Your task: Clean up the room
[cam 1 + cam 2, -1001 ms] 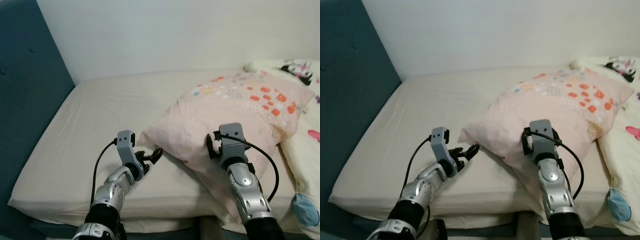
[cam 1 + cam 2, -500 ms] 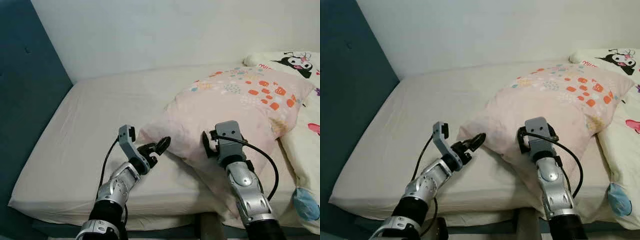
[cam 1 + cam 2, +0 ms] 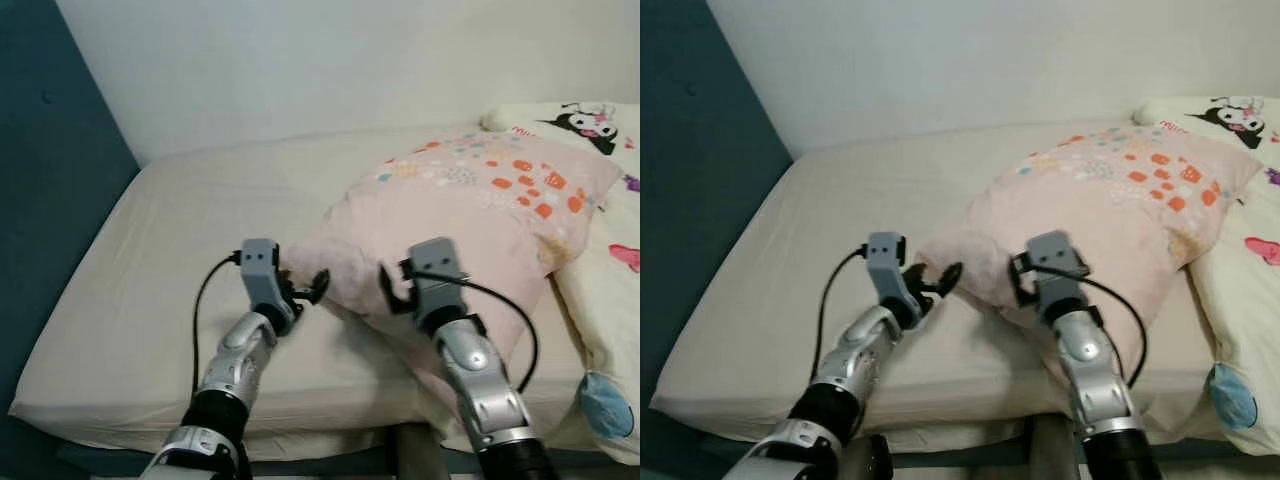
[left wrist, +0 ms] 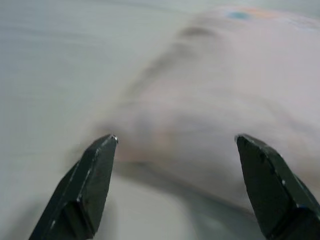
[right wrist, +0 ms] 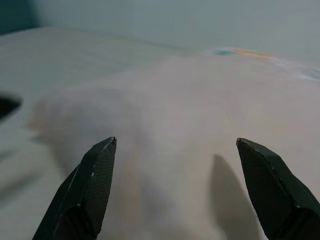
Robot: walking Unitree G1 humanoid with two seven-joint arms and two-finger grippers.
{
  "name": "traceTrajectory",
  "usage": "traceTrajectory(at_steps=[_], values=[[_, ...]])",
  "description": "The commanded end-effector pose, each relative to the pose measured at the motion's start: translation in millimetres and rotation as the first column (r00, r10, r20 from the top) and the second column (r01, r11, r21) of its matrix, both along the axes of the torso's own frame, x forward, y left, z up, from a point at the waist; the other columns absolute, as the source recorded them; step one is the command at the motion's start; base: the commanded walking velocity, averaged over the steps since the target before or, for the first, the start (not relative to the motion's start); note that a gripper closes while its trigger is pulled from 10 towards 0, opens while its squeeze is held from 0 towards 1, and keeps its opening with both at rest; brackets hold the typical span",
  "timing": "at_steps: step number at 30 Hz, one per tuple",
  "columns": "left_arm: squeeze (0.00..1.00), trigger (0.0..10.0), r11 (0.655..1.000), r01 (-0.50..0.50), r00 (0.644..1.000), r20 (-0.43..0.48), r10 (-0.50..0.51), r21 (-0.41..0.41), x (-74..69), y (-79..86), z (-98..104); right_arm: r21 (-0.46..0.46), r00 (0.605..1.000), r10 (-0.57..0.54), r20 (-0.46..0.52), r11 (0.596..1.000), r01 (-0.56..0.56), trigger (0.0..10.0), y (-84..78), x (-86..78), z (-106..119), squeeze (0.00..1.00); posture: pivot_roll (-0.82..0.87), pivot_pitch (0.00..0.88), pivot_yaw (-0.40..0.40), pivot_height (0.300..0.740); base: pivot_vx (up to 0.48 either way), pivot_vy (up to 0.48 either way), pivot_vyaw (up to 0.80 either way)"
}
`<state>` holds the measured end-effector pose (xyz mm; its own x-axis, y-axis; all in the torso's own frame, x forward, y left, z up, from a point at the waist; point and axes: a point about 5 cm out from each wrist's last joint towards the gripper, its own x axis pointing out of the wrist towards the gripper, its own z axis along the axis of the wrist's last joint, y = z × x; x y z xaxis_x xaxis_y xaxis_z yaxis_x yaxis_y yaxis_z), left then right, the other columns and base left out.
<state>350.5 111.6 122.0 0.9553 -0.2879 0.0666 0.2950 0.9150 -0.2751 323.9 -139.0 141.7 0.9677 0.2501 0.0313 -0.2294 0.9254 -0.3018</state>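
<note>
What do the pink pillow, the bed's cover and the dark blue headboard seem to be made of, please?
The pink pillow looks like soft matte cotton: it wrinkles and sags at the corner before the open left gripper. The bed sheet seems a smooth, dull cream woven fabric with faint creases. The headboard appears to be upholstered in matte blue cloth, perhaps tufted; its weave is too fine to tell.

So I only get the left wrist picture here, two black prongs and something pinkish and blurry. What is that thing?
Observer: A pink pillow with coloured patches, lying on a bed.
Visitor: Is it grabbed yet?
Observer: Not that I can see; the left end effector is open at the pillow's near corner.
Visitor: And the other arm?
Observer: The right end effector is open too, over the pillow's near edge.
</note>
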Motion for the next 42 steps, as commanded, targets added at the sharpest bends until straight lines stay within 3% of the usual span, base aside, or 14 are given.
traceTrajectory(at_steps=[1,3,4,7,13,16,17,21,24,30,33,42], values=[[0.00,10.0,0.997,-0.067,0.998,0.018,0.067,0.031,-4.3,21.1,-1,-0.005,0.998,0.047,-0.036,0.999,-0.047,10.0,10.8,1.5,-6,1.00,-0.02,0.128,0.048,0.572,0.000,0.000,0.00],[0.00,10.0,0.985,-0.160,0.986,0.048,0.157,0.057,-11.1,49.4,2,-0.034,0.995,0.073,-0.072,0.997,-0.075,10.0,18.5,9.2,-12,1.00,0.00,0.118,0.022,0.572,0.000,0.000,0.00],[0.00,10.0,0.985,-0.160,0.986,0.048,0.157,0.057,-11.1,49.4,2,-0.034,0.995,0.073,-0.072,0.997,-0.075,10.0,18.5,9.2,-12,1.00,0.00,0.118,0.022,0.572,0.000,0.000,0.00],[0.00,10.0,0.955,-0.289,0.955,0.083,0.283,0.069,-24.6,81.3,4,-0.068,0.990,0.079,-0.119,0.994,-0.087,10.0,27.0,29.4,-15,1.00,0.03,0.118,-0.007,0.572,0.000,0.000,0.00],[0.00,10.0,0.940,-0.341,0.938,0.067,0.339,0.014,-33.8,89.4,5,-0.179,0.983,0.068,-0.168,0.979,-0.098,10.0,33.8,45.9,-15,1.00,0.05,0.126,-0.035,0.572,0.000,0.000,0.00],[0.00,10.0,0.929,-0.357,0.931,0.044,0.362,-0.093,-43.2,90.4,9,-0.317,0.976,0.055,-0.211,0.941,-0.121,10.0,39.9,56.5,-14,1.00,0.07,0.134,-0.056,0.572,0.000,0.000,0.00],[0.00,10.0,0.924,-0.360,0.929,0.038,0.367,-0.128,-46.1,90.5,11,-0.332,0.971,0.052,-0.231,0.934,-0.129,10.0,41.8,59.3,-13,0.00,0.08,0.137,-0.062,0.572,0.000,0.000,0.00],[0.00,10.0,0.917,-0.358,0.929,0.027,0.368,-0.173,-50.9,90.0,12,-0.358,0.965,0.051,-0.258,0.922,-0.145,10.0,45.0,63.3,-10,0.00,0.09,0.142,-0.072,0.572,0.000,0.000,0.00],[0.00,10.0,0.912,-0.352,0.932,0.012,0.362,-0.213,-57.2,89.1,14,-0.480,0.954,0.043,-0.298,0.857,-0.188,10.0,47.2,67.3,-8,0.00,0.09,0.149,-0.079,0.572,0.000,0.000,0.00],[0.00,10.0,0.899,-0.343,0.936,-0.014,0.352,-0.273,-61.5,87.5,15,-0.564,0.949,0.015,-0.316,0.801,-0.201,10.0,51.4,71.9,-1,0.00,0.09,0.149,-0.079,0.572,0.000,0.000,0.00],[0.00,10.0,0.902,-0.304,0.950,-0.024,0.312,-0.308,-62.7,82.2,17,-0.638,0.940,-0.009,-0.340,0.737,-0.224,10.0,51.8,71.9,-3,0.00,0.09,0.149,-0.077,0.572,0.000,0.000,0.00],[0.00,10.0,0.887,-0.235,0.970,-0.033,0.242,-0.398,-63.5,69.2,22,-0.713,0.935,-0.056,-0.350,0.664,-0.227,10.0,45.8,70.4,-9,0.00,0.09,0.154,-0.077,0.572,0.000,0.000,0.00]])
